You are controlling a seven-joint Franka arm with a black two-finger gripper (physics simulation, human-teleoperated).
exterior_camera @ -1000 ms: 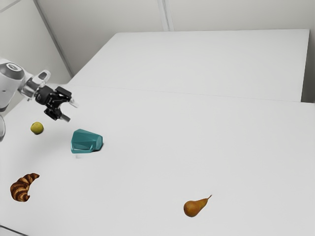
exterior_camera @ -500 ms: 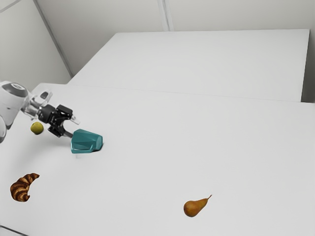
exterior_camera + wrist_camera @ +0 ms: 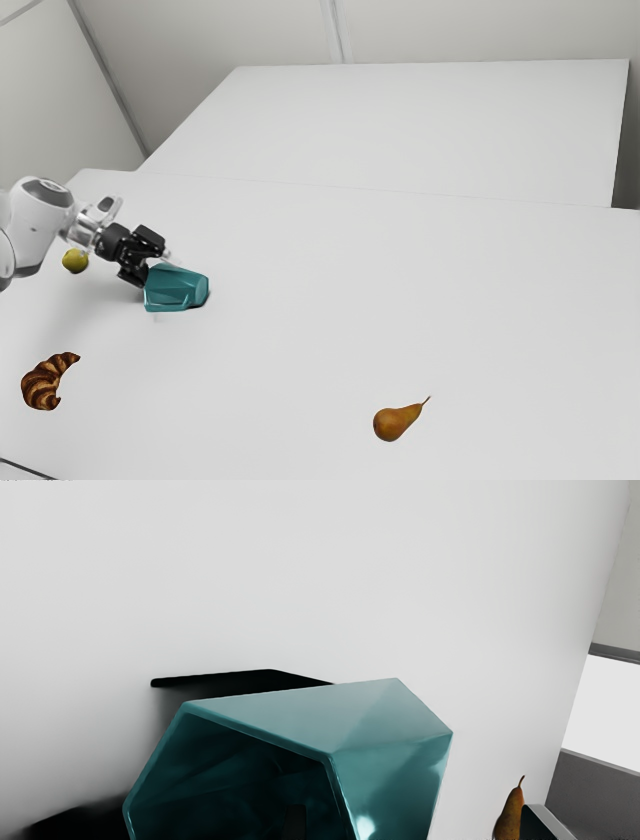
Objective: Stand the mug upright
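My gripper [image 3: 160,266] is at the mouth end of the teal mug [image 3: 176,289], which lies on its side with its base toward the exterior view's right. In the wrist view the faceted mug [image 3: 390,760] shows its dark opening facing my hand. The gripper [image 3: 419,823] is open there, its fingers wide apart. One dark fingertip [image 3: 295,824] reaches into the mouth, and the other fingertip [image 3: 542,824] is outside, beyond the mug's wall. Whether either one touches the mug, I cannot tell.
On the white table [image 3: 300,350] a yellow-green round fruit [image 3: 75,261] lies behind the gripper, close to the arm. A croissant [image 3: 48,382] rests at the exterior view's lower left, and a pear [image 3: 398,421] lies farther out, toward its lower right.
My gripper has come down and toward the exterior view's right, from above the table to the mug's mouth. The mug and the foods have stayed in place.
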